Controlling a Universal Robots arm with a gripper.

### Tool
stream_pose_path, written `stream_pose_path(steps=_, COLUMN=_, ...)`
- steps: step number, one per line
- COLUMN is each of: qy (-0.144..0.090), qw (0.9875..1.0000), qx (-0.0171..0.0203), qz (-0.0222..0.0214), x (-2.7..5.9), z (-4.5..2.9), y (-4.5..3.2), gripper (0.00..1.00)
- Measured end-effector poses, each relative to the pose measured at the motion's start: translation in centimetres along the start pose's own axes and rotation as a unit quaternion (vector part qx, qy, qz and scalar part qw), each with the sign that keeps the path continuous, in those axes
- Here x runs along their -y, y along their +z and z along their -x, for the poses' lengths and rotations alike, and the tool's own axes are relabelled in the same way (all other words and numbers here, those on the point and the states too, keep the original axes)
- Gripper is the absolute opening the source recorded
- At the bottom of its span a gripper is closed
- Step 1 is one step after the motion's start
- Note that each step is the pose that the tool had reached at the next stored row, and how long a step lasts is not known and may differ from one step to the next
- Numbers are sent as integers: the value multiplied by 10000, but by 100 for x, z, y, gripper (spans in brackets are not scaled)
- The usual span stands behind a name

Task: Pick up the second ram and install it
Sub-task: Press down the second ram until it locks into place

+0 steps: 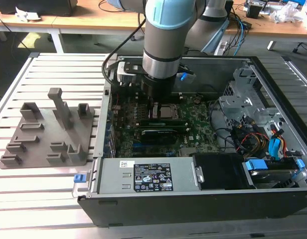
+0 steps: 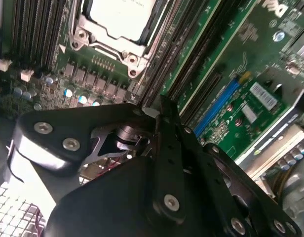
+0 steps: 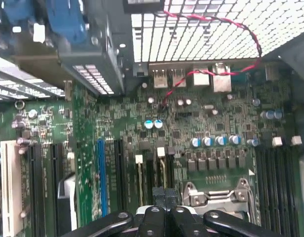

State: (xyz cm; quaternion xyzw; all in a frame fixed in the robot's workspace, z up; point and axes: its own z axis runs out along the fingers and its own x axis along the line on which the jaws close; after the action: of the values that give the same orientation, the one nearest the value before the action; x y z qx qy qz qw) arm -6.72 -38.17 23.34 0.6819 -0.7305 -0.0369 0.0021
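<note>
From my remote station I log: gripper [image 1: 154,102] lowered inside the computer case [image 1: 273,99] beside the CPU socket [image 1: 167,111], fingers together over the second ram [image 3: 162,170] standing in its motherboard [image 1: 193,130] slot.

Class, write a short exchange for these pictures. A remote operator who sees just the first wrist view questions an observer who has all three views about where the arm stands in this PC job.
Operator: Past the gripper I see green board and slots. Where is the arm overall?
Observer: The arm reaches straight down into the open computer case, over the motherboard by the CPU socket.
Operator: Where is the parts fixture?
Observer: The grey fixture sits outside the case on the slatted table, at the exterior view's left.
Operator: And the socket's middle?
Observer: In the second wrist view, a silver CPU lid sits inside the socket's metal frame.
</note>
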Motion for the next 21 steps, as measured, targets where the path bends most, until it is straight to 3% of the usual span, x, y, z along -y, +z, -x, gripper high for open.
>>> stream_pose_path(steps=6, qy=0, qw=10000, qx=2, qz=0, x=-2, z=-4, y=66, gripper=11)
stream_pose_path(steps=8, qy=-2, qw=10000, qx=17, qz=-11, x=2, z=3, y=27, gripper=11)
stream_pose_path(steps=9, qy=-1, qw=10000, qx=2, qz=-1, x=4, z=3, y=-26, gripper=11)
stream_pose_path(steps=11, qy=2, qw=10000, qx=-1, qz=32, x=149, z=14, y=-41, gripper=11)
stream_pose_path(steps=13, qy=5, qw=9999, qx=-5, qz=106, x=351, z=33, y=-50, gripper=11)
stream_pose_path(steps=14, qy=6, qw=9999, qx=-6, qz=118, x=413, z=46, y=-53, gripper=11)
stream_pose_path(steps=16, qy=7, qw=9999, qx=-11, qz=119, x=410, z=61, y=-246, gripper=11)
stream_pose_path(steps=17, qy=7, qw=9999, qx=-11, qz=118, x=400, z=69, y=-425, gripper=11)
stream_pose_path(steps=21, qy=6, qw=9999, qx=-11, qz=118, x=379, z=86, y=-779, gripper=11)
